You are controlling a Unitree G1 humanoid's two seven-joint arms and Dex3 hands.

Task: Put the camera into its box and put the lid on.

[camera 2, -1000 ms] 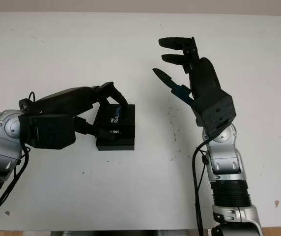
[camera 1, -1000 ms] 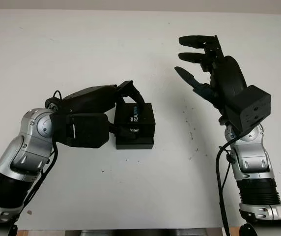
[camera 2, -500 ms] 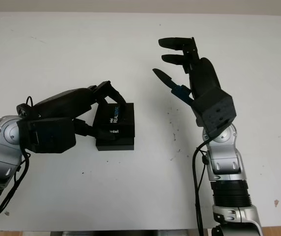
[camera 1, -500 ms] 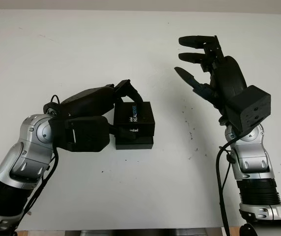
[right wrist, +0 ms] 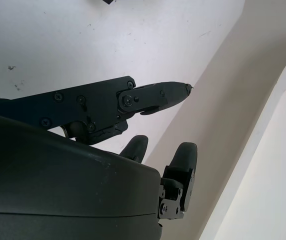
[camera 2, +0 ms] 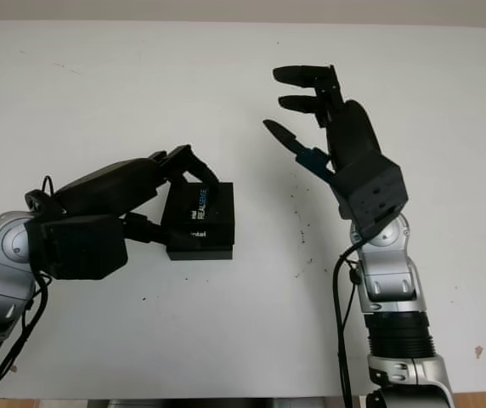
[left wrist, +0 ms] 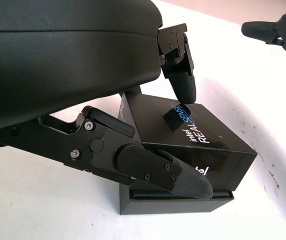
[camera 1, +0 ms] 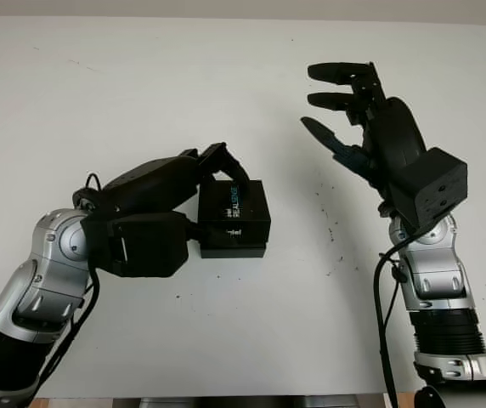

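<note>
Surface: white table (camera 1: 141, 85), a few dark specks right of the box.
Box: (camera 1: 233, 242) black, mid-table, lid (camera 1: 236, 211) sitting on it slightly askew.
Left hand: (camera 1: 200, 191) fingers pinching the lid's sides.
Right hand: (camera 1: 353, 127) open, raised right of the box.
Handling: probably light, stiff, smooth card; grip opposite side walls.

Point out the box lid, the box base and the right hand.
box lid (camera 1: 234, 204), left eye view, its printed top face.
box base (left wrist: 178, 205), left wrist view, its front wall under the lid.
right hand (camera 1: 338, 109), left eye view, between the fingertips, raised over the table.
</note>
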